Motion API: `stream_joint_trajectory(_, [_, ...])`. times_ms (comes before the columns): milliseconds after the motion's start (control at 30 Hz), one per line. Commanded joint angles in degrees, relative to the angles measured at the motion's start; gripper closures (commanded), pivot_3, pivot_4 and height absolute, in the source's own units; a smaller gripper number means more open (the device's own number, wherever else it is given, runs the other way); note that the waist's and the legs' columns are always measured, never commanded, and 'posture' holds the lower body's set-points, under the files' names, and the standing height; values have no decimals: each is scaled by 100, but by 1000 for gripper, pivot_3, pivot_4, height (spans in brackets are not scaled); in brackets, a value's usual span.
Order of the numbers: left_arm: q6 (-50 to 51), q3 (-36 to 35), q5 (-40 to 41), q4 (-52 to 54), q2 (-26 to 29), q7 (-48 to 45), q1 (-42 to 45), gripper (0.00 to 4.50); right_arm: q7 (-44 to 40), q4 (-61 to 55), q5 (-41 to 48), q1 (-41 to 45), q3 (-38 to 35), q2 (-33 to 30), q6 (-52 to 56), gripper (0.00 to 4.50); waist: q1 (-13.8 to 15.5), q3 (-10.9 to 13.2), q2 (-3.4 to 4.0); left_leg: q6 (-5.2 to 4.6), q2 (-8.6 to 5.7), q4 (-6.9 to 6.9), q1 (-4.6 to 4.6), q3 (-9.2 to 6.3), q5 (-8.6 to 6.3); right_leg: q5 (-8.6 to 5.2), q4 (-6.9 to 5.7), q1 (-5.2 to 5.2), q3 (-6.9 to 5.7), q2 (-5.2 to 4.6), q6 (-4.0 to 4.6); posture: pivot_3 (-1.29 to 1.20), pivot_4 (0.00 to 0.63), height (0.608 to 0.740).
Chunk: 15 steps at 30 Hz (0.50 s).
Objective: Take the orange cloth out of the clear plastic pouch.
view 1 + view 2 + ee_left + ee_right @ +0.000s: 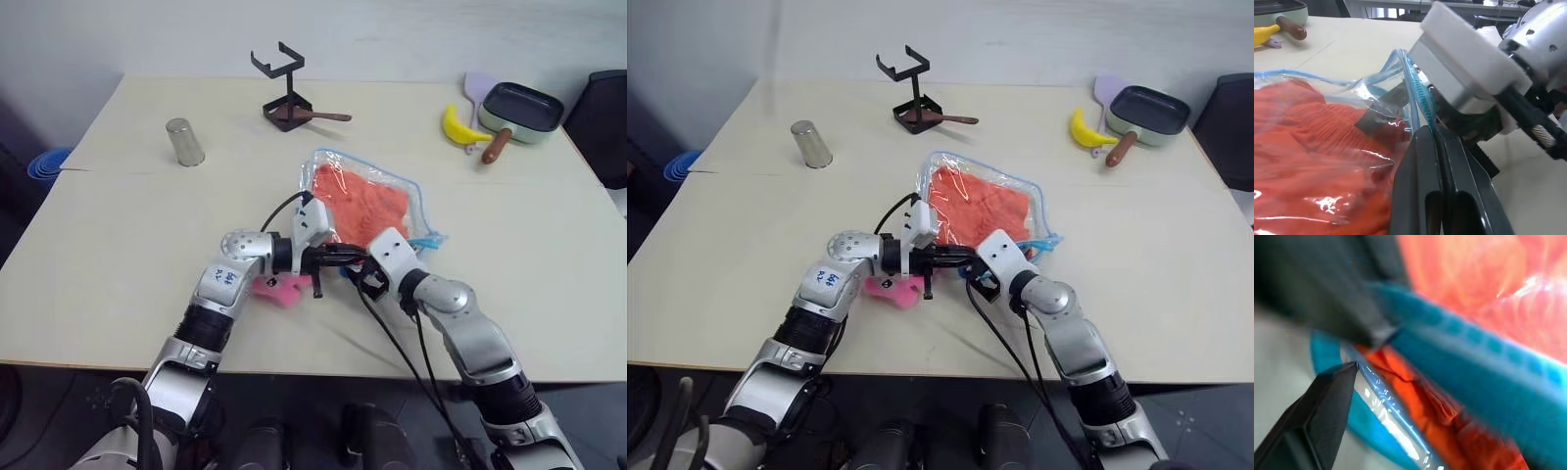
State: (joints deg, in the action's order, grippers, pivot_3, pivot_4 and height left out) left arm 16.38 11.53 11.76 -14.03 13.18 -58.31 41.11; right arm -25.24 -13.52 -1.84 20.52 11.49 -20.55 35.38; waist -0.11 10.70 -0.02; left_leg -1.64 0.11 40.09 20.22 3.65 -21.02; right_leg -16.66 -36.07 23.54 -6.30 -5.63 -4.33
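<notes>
Pinching the pouch rim, reaching for the cloth

The left end effector (345,257) clamps the pouch (416,191) edge mid-counter (118,255); cloth (362,206) inside; right end effector (364,279) gapes wide at the mouth. Risk: it snags plastic, dragging the pouch along.

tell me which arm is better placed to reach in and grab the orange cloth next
Right. The left pincer is shut on the blue zipper edge of the clear plastic pouch, holding it. The right pincer is open, free, and right at the pouch mouth, with the orange cloth just beyond its fingers.
</notes>
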Motion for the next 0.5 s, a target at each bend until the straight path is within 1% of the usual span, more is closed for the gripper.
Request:
stream_joint_trajectory(33, [-111, -3, 85, 67, -45, -32, 96, 4489, -143, -282, 294, -89, -428, -89, -120, 0, 7, 0, 0, -2, -1, -3, 2, 0, -1, 0, 4, 2, 0, 0, 0, 0, 150, 740])
stream_joint_trajectory(100, [-117, -18, 83, 45, -39, -16, 100, 4489, -259, -423, 429, -138, -584, -207, -110, 0, 28, 0, 0, -3, -4, -4, 10, -4, -2, 0, 8, 6, -5, -1, 0, 0, 150, 740])
stream_joint_trajectory(167, [-116, -27, 89, 40, -41, 1, 96, 4489, -358, -438, 113, -143, -470, -629, -426, 0, 30, 1, 1, -5, -6, -4, 13, -6, -2, 0, 9, 7, -6, -3, -1, 0, 150, 740])
stream_joint_trajectory(200, [-114, -27, 91, 38, -46, 7, 93, 4489, -360, -441, 80, -147, -482, -722, -434, 0, 36, 1, 1, -5, -9, -4, 13, -6, -2, 0, 9, 7, -6, -5, -1, 0, 150, 740])
stream_joint_trajectory(300, [-99, -21, 96, 47, -66, 27, 70, 4489, -174, -499, 374, -127, -735, -498, -352, 0, 27, 1, 1, -7, -8, -4, 13, -7, -2, 0, 10, 7, -7, -3, -1, 0, 150, 740])
stream_joint_trajectory(333, [-95, -19, 98, 53, -72, 32, 61, 4489, -205, -509, 344, -144, -695, -520, -382, 0, 11, 1, 1, -6, -6, -5, 13, -7, -2, 0, 9, 8, -8, -2, -1, 0, 150, 740])
stream_joint_trajectory(500, [-45, -26, 123, 86, -107, 44, 32, 4489, -565, -396, -429, -179, 88, -1165, -1109, 0, 9, 1, 1, -6, -6, -6, 12, -3, -2, 0, 8, 8, -6, -2, -1, 0, 150, 740])
